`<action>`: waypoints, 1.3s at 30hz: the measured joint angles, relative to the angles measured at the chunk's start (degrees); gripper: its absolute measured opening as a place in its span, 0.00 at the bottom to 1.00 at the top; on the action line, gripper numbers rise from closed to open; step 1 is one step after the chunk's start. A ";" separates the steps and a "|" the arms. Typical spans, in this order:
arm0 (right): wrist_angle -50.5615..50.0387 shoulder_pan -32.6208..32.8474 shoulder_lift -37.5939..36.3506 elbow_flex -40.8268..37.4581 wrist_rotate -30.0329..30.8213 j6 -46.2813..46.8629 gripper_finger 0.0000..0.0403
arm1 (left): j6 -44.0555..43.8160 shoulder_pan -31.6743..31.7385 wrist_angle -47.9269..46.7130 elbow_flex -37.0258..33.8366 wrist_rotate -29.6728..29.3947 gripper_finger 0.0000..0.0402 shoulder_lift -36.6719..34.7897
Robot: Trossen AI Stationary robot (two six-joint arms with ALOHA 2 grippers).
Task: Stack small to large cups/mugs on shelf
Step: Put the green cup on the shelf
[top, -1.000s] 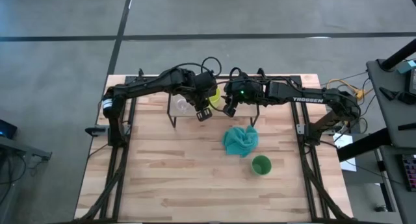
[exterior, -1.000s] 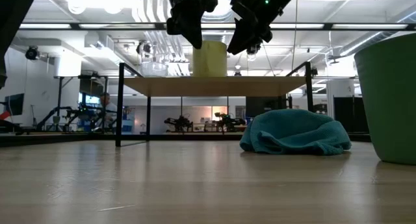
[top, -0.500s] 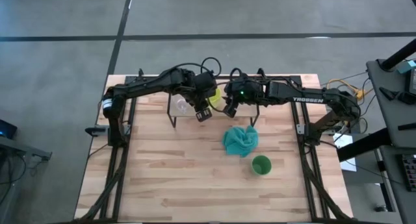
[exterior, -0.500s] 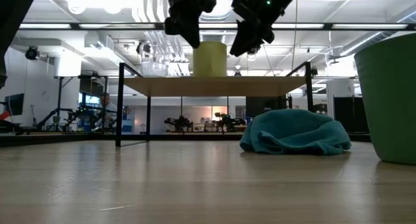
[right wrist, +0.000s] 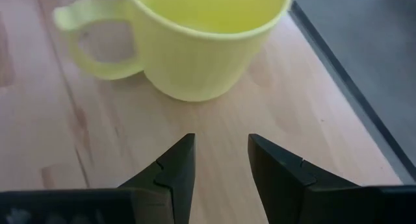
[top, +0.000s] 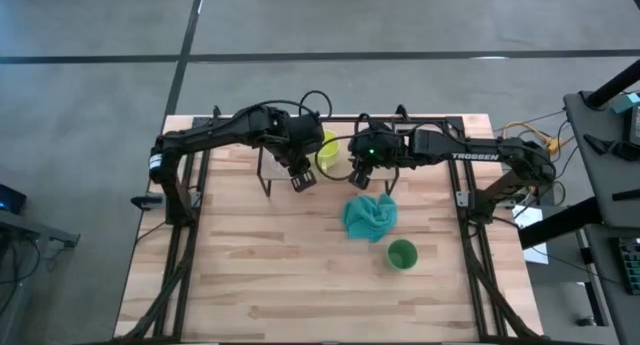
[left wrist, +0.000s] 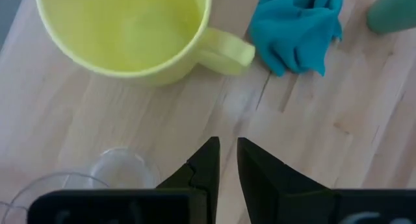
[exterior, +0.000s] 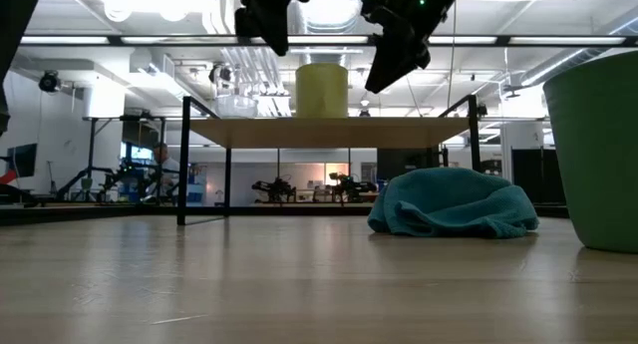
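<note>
- We find the yellow mug (top: 329, 151) standing upright on the shelf (exterior: 329, 133), at the table's far edge, with no gripper holding it; its handle shows clearly in the left wrist view.
- We find the clear glass cup (left wrist: 97, 182) also on the shelf, just to the left of the mug, the two apart and not nested.
- The green cup (top: 401, 254) stands on the tabletop (top: 260, 275), near and to the right, well apart from the shelf, with the teal cloth (top: 370, 215) between it and the shelf.
- In our judgement two of three vessels are placed; the green cup is not yet on the shelf.
- The left gripper (top: 300, 177) hangs above the shelf's near-left part, fingers close together, holding nothing.
- The right gripper (top: 359, 175) hangs just right of the mug, fingers moderately parted, holding nothing.
- Legible writing: "TROSSEN" on the right arm (top: 470, 155). We read no marks on the cups.
</note>
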 joint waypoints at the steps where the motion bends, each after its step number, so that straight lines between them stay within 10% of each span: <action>1: 0.00 0.28 0.00 0.00 0.00 0.00 0.34 | 0.02 -0.29 -0.31 0.00 -0.02 0.10 0.00; 39: 0.11 3.54 -0.09 0.00 0.00 1.90 0.34 | 0.08 -2.57 -6.82 -8.37 -3.22 0.10 0.22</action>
